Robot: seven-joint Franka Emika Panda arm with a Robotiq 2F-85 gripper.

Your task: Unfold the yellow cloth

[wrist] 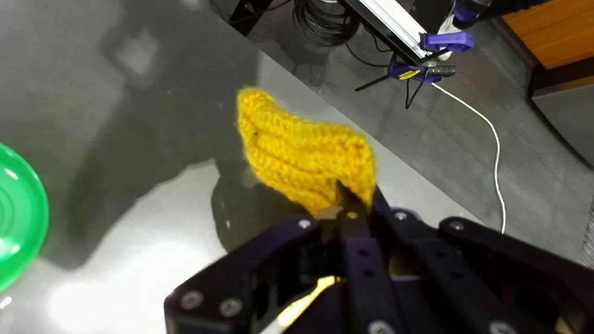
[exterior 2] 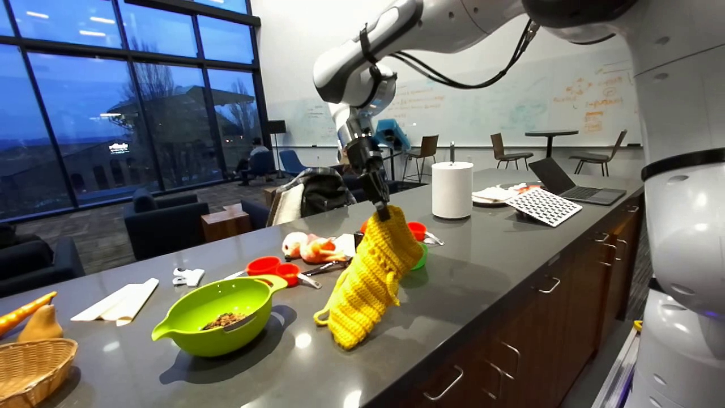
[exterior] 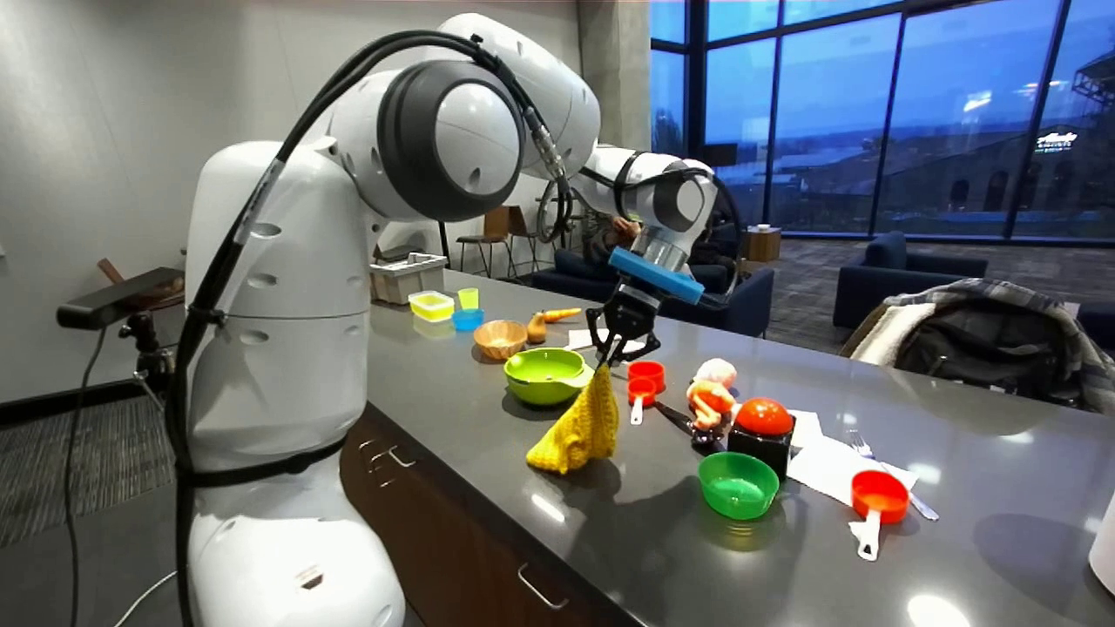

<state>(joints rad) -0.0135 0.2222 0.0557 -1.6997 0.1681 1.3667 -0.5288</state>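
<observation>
The yellow cloth is a ribbed knit piece that hangs from my gripper in both exterior views, the cloth (exterior: 579, 427) narrowing to a peak at the fingertips. The cloth (exterior 2: 368, 283) hangs long and slanted, with a small loop at its lower corner. My gripper (exterior: 603, 361) is shut on its upper edge; the gripper (exterior 2: 383, 213) points down. I cannot tell whether the cloth's lower end touches the counter. In the wrist view the cloth (wrist: 301, 148) is pinched between the dark fingers of the gripper (wrist: 355, 199), and it partly hides the fingertips.
A lime bowl (exterior 2: 221, 323) stands beside the cloth. A green cup (exterior: 739, 488), red measuring cups (exterior: 645, 380), a doll (exterior: 711, 396) and a black box with a red dome (exterior: 763, 427) stand near. The counter's edge (wrist: 334, 111) lies close to the cloth. A paper roll (exterior 2: 452, 190) stands further off.
</observation>
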